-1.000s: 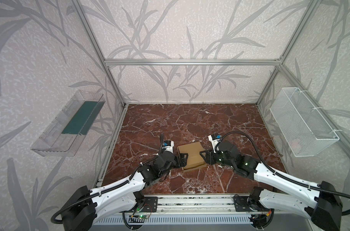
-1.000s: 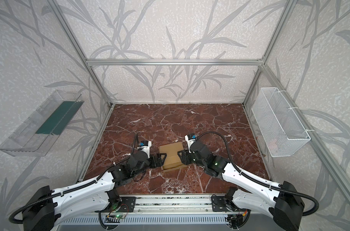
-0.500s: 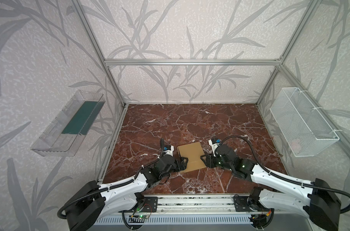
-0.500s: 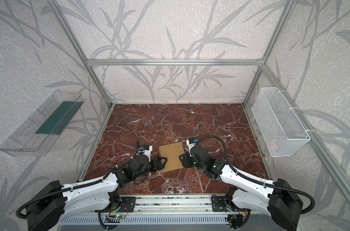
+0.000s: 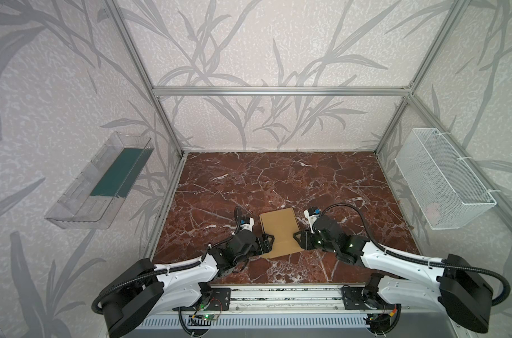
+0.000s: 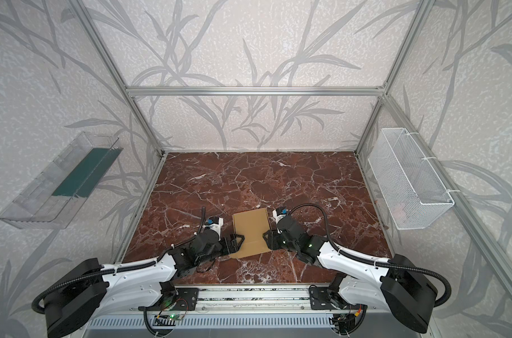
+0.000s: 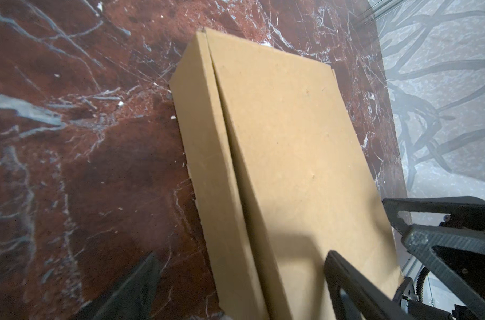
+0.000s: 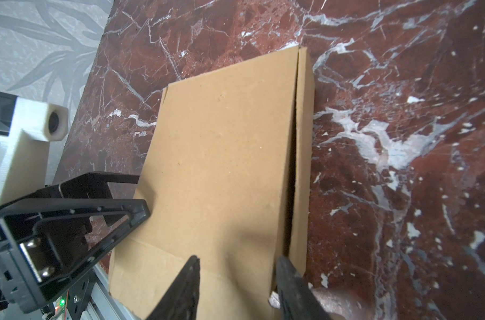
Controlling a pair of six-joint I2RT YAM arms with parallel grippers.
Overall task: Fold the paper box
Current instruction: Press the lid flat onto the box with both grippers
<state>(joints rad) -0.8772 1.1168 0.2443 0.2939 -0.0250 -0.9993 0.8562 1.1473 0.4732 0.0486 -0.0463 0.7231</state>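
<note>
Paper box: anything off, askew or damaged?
Yes. The paper box lid isn't seated: a dark gap runs along its side wall in the right wrist view, and the near-end flap sticks out flat, untucked. The box sits slightly skewed on the table.

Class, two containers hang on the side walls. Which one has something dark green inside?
The clear plastic tray on the left wall; a dark green panel lies inside. The white wire basket opposite shows no green.
</note>
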